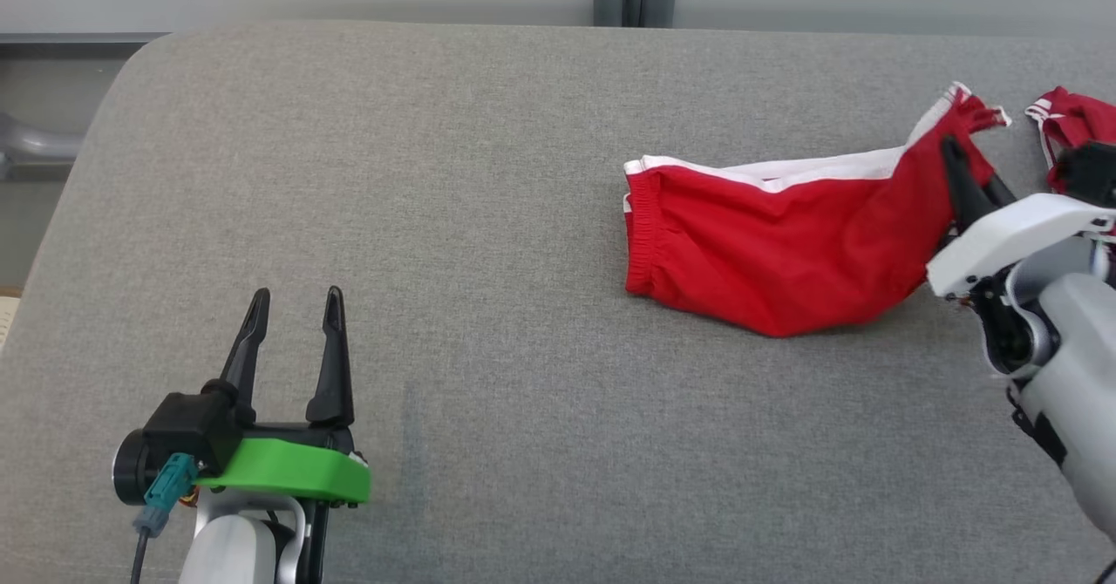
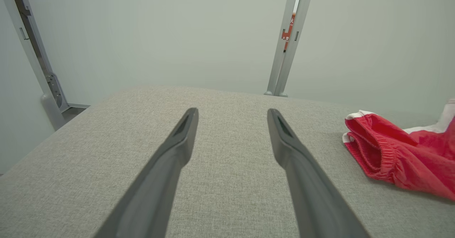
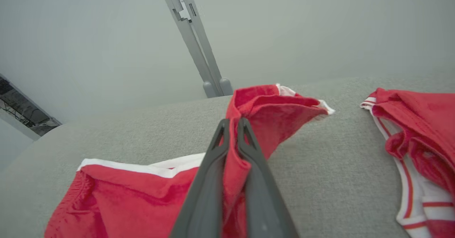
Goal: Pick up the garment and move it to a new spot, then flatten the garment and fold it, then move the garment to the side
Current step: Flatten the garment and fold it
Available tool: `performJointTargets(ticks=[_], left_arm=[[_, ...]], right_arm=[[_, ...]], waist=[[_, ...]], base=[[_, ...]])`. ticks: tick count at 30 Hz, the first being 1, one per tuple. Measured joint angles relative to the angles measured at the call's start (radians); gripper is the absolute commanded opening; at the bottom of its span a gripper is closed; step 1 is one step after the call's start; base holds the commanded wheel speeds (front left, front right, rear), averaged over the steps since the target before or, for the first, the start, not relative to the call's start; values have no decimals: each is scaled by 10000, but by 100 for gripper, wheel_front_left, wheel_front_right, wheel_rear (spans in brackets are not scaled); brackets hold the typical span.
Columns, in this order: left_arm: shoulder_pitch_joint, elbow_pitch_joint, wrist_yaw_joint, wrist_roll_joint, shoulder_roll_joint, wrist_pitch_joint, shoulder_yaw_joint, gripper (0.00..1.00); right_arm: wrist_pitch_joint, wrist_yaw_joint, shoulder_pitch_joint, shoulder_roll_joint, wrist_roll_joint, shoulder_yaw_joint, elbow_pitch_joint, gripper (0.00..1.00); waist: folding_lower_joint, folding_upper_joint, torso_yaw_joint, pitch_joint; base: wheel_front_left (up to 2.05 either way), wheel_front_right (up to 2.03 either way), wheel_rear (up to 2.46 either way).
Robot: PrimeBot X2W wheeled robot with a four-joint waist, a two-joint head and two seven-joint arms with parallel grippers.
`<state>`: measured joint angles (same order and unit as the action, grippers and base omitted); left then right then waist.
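Red shorts (image 1: 767, 253) with white trim and an elastic waistband lie doubled lengthwise on the right half of the grey desk (image 1: 436, 174). The right end effector (image 3: 233, 124) is clamped on their lifted right end. The left end effector (image 1: 296, 298) stands apart, empty, over bare cloth. 1 more red garment (image 1: 1068, 118) lies at the right edge.

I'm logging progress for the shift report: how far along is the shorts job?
Done: the right gripper is shut on a leg end of the red shorts, which stands slightly raised. In hand: the folding; the rest lies doubled lengthwise on the grey cushion. Left: finishing the fold, setting aside. The left gripper hovers open over bare cushion; another red garment lies at the far right.
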<state>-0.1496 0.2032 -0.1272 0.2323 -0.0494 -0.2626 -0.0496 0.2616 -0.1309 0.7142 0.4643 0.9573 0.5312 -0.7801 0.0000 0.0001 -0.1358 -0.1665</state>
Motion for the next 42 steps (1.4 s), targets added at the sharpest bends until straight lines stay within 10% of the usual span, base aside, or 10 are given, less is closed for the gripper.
performJointTargets(ticks=[11, 24, 26, 40, 41, 42], left_arm=[[-17, 2, 6, 173, -2, 0, -309, 100], [-153, 92, 157, 401, -2, 0, -602, 100], [-153, 132, 178, 401, -2, 0, -581, 100], [-83, 203, 111, 115, -2, 0, -299, 100], [-81, 201, 88, 111, -2, 0, -311, 100], [-81, 201, 86, 102, -2, 0, -337, 100]], right_arm=[[-73, 0, 36, -1244, -988, 1170, 1697, 0], [-163, 0, -701, -2387, -1586, 1804, 803, 2], [-102, 0, -715, -2403, -1578, 1745, 874, 100], [10, 2, -1513, -740, -2057, -1760, 2406, 100], [10, 2, -1572, -679, -2169, -1964, 2393, 84], [10, 2, -1634, -658, -2263, -2140, 2355, 45]], waist=[[0, 0, -618, -93], [0, 0, -1105, -458], [0, 0, -1050, -449], [0, 0, -681, -198], [0, 0, -698, -211], [0, 0, -719, -226]], base=[[0, 0, 0], [0, 0, 0], [0, 0, 0], [0, 0, 0], [0, 0, 0], [0, 0, 0]])
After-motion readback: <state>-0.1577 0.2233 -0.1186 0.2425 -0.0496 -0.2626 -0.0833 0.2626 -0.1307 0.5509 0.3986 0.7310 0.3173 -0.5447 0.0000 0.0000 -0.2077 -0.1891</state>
